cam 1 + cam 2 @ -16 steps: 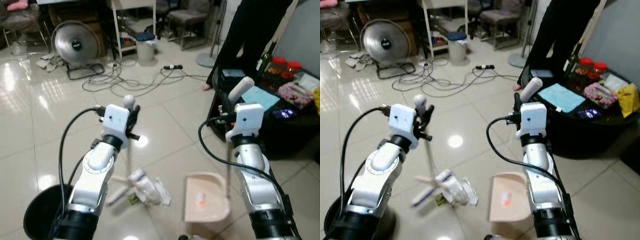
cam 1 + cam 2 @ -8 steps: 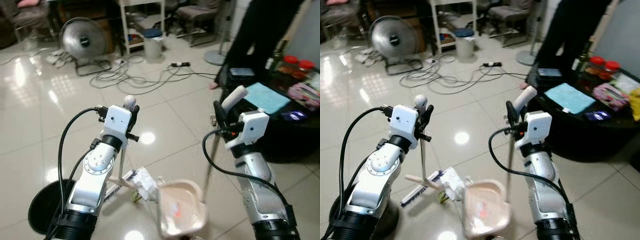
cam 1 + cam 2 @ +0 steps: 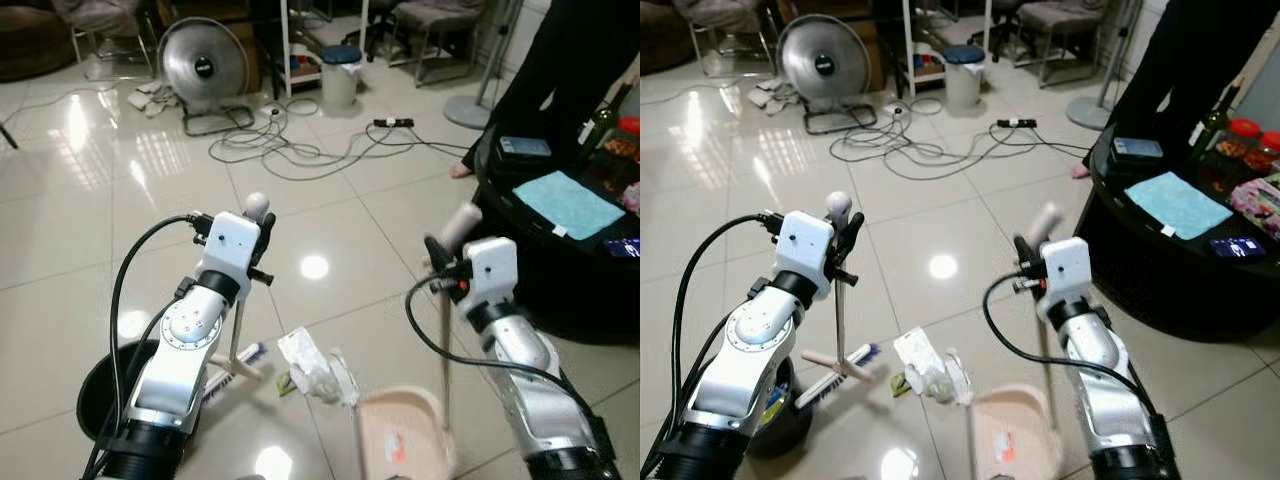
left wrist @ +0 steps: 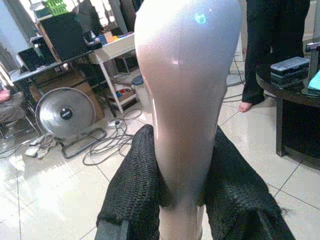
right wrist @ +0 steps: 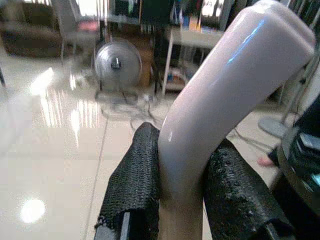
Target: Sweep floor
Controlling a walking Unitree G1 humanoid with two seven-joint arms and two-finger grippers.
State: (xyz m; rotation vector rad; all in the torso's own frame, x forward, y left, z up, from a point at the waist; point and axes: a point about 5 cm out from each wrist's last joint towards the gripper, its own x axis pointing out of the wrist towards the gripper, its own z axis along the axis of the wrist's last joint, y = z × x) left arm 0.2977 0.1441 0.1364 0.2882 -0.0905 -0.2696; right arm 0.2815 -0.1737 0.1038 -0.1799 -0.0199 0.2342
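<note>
My left gripper (image 3: 262, 238) is shut on the pale handle of a small broom (image 3: 238, 330); its brush head (image 3: 845, 364) rests on the tiles beside the trash. Crumpled white paper trash (image 3: 312, 364) lies on the floor between the brush and the dustpan. My right gripper (image 3: 437, 262) is shut on the long handle of a beige dustpan (image 3: 400, 443), whose pan sits on the floor just right of the trash, with a small sticker on it. The wrist views show each pair of black fingers (image 4: 137, 185) (image 5: 136, 180) clamped around its handle.
A black bin (image 3: 105, 385) stands by my left arm. A black low table (image 3: 1180, 240) with a teal cloth and jars is at the right, a person in dark clothes (image 3: 560, 70) beside it. Cables (image 3: 300, 150), a floor fan (image 3: 205, 70) and chairs lie farther ahead.
The view has swung, so the whole scene shifted. The dustpan has moved nearer to me, close up against the trash; the broom head stays beside the paper.
</note>
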